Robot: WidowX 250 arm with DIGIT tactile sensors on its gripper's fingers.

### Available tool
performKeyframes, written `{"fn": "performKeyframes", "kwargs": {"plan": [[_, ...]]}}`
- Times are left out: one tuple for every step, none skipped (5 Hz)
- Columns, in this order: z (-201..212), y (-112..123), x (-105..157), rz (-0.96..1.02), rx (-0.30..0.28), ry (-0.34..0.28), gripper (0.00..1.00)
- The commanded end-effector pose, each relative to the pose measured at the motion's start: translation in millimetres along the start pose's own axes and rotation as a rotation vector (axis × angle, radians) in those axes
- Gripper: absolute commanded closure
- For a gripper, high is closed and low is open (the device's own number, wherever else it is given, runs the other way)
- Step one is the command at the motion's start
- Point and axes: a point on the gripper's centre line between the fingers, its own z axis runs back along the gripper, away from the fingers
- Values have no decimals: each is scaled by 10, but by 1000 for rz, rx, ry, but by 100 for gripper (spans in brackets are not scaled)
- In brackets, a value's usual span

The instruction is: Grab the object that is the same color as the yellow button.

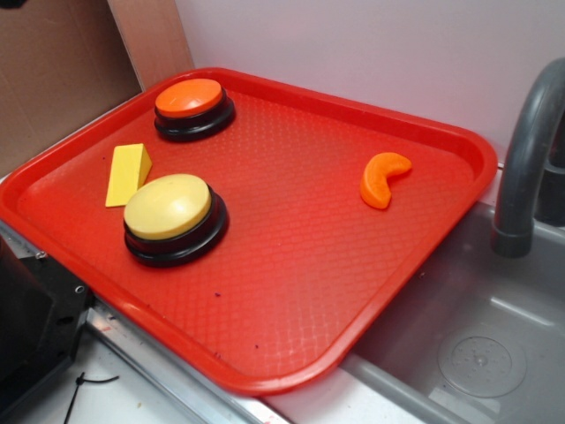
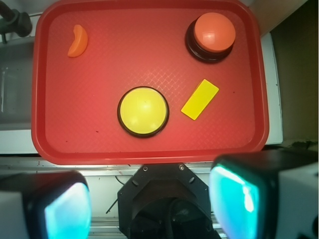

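Nothing grabbed yet. We're hovering high over the red tray (image 2: 45,144), gripper (image 2: 149,204) spread wide and empty, fingers (image 2: 67,206) apart at the bottom of the wrist view. The yellow wedge block (image 2: 200,99) is lying flat on the tray just beside the yellow button (image 2: 143,111), between it and the orange button (image 2: 214,31). The orange citrus segment (image 2: 78,41) is sitting well apart. Approach, descent and grasp are all still pending.
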Motion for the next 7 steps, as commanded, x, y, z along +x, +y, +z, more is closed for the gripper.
{"fn": "performKeyframes", "kwargs": {"plan": [[0, 0, 0, 0, 0, 0, 0], [-207, 138, 85, 159, -65, -22, 0], [-413, 318, 163, 321, -91, -37, 0], [-705, 555, 247, 473, -65, -36, 0], [-1011, 803, 349, 613, -13, -57, 0], [-1284, 968, 415, 714, 11, -73, 0], [-1464, 1080, 483, 788, 89, -145, 0]]}}
